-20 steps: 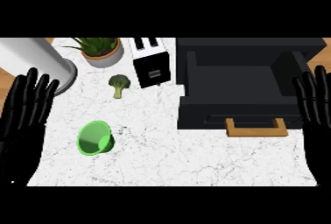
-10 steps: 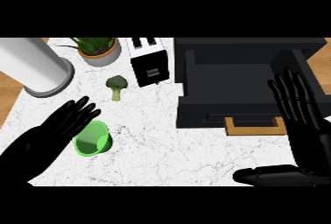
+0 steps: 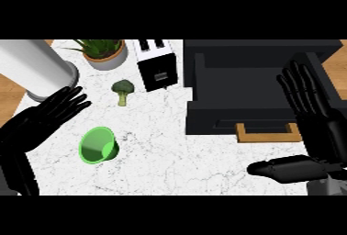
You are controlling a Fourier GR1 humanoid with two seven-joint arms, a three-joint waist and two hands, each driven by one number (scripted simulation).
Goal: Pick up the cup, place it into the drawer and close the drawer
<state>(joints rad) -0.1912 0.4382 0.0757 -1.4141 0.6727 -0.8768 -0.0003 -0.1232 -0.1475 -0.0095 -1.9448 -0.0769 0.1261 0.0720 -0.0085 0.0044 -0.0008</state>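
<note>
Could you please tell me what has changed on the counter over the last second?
The left hand has swung in from the left edge to beside the green cup, fingers open, holding nothing. The right hand has moved inward over the open drawer. Cup, broccoli, toaster and plant have stayed put.

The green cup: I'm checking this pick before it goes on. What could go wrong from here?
1. The green cup lies on its side, so it may roll away when the open left hand closes in.
2. The broccoli sits close behind and could get knocked.
3. The right hand hovers over the open drawer, possibly blocking the drop.
</note>
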